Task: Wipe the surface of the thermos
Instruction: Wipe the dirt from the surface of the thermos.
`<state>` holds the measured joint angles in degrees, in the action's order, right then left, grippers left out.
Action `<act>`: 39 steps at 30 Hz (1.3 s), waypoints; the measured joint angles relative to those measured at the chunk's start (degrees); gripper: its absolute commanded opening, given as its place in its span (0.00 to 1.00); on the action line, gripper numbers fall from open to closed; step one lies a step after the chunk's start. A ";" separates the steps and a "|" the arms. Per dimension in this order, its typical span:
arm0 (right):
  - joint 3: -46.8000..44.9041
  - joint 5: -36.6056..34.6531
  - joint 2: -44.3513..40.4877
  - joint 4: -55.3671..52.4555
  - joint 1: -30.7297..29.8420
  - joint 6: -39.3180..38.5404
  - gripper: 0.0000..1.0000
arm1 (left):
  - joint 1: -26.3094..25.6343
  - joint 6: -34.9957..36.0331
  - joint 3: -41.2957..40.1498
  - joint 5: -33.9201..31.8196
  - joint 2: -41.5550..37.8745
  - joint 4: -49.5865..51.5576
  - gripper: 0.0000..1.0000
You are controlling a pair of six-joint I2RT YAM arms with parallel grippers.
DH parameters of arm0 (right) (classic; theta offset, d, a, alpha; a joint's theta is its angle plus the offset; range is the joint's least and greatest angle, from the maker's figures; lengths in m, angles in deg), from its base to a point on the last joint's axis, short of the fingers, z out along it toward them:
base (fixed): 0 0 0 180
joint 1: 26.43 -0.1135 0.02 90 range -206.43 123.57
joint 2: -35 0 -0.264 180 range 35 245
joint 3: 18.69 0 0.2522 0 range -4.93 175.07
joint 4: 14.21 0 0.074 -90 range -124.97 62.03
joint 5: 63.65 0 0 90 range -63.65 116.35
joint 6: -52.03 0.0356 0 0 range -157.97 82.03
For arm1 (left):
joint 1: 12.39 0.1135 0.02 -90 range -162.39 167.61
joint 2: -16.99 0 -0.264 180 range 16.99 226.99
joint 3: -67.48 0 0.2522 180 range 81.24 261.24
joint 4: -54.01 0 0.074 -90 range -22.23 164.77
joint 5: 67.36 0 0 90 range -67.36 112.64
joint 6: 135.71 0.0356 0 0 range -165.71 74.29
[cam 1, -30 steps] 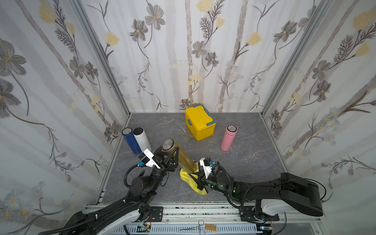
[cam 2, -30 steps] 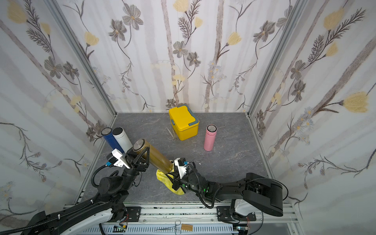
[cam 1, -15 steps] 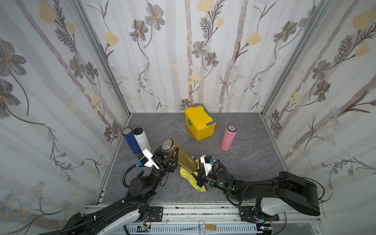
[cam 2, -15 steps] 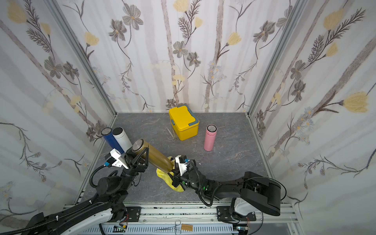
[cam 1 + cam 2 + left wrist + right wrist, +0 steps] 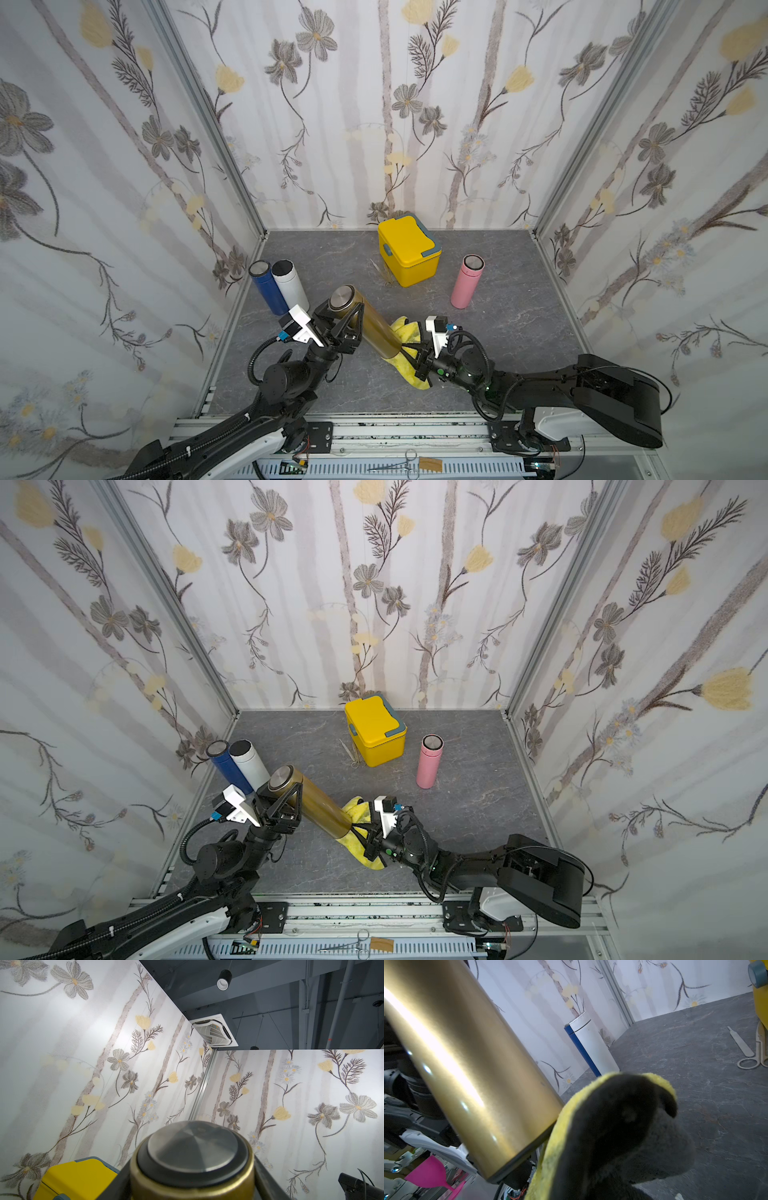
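The left gripper [image 5: 352, 319] is clamped around the upper body of the gold thermos [image 5: 374, 332], just below its steel cap. It holds the thermos tilted and lifted off the grey floor [image 5: 498, 332], cap end toward the left wall, in front of the yellow box [image 5: 409, 253] on the robot's side. The right gripper [image 5: 415, 354] is closed on a yellow cloth [image 5: 405, 328], which lies against the thermos's lower end and hangs down to the floor.

There are two arms, one cloth, one box and four thermoses. The gold one is in the air; the other three stand upright. The blue thermos [image 5: 266, 286] and white thermos [image 5: 289, 284] touch side by side, left of the box against the left wall. The pink thermos [image 5: 467, 282] stands alone just right of the box. One pair of small metal scissors [image 5: 741, 1043] lies flat at the box's left foot.

In the right wrist view the cloth [image 5: 556, 1136] covers the fingers, and the white thermos hides most of the blue one behind it. In the left wrist view the cap [image 5: 192, 1151] blocks the floor, leaving only a corner of the box [image 5: 79, 1178].
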<state>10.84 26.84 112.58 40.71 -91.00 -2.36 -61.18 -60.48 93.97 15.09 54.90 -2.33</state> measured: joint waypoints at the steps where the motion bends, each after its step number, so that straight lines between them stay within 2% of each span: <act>1: 0.15 0.50 0.15 0.09 -0.57 0.33 0.00 | 0.00 0.02 0.00 -0.09 -0.09 0.00 0.00; 11: 4.09 4.11 6.82 2.47 -4.24 1.79 0.00 | 0.11 1.29 -1.27 -1.51 -0.59 -1.81 0.00; 14: 3.28 5.27 7.78 4.39 -3.58 2.89 0.00 | 0.11 1.40 -2.38 -2.10 -0.31 -3.65 0.00; 20: 0.35 6.29 7.76 9.73 -1.09 5.46 0.00 | 0.15 1.95 -2.62 -1.86 0.76 -4.83 0.00; 25: 2.32 6.43 8.61 9.40 -3.96 5.90 0.00 | 0.24 2.78 -2.62 -1.95 1.31 -7.34 0.00; 34: 0.66 3.67 2.75 5.62 -2.40 4.37 0.00 | 0.31 4.11 -3.41 -5.07 1.29 -8.98 0.00; 39: 1.55 3.65 3.43 4.04 -2.32 3.76 0.00 | 0.09 2.12 -1.53 -1.22 5.46 -10.40 0.00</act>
<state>12.39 30.49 116.02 44.76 -93.32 1.40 -61.09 -58.36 92.44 13.87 60.36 -12.74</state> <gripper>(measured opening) 0.087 0.610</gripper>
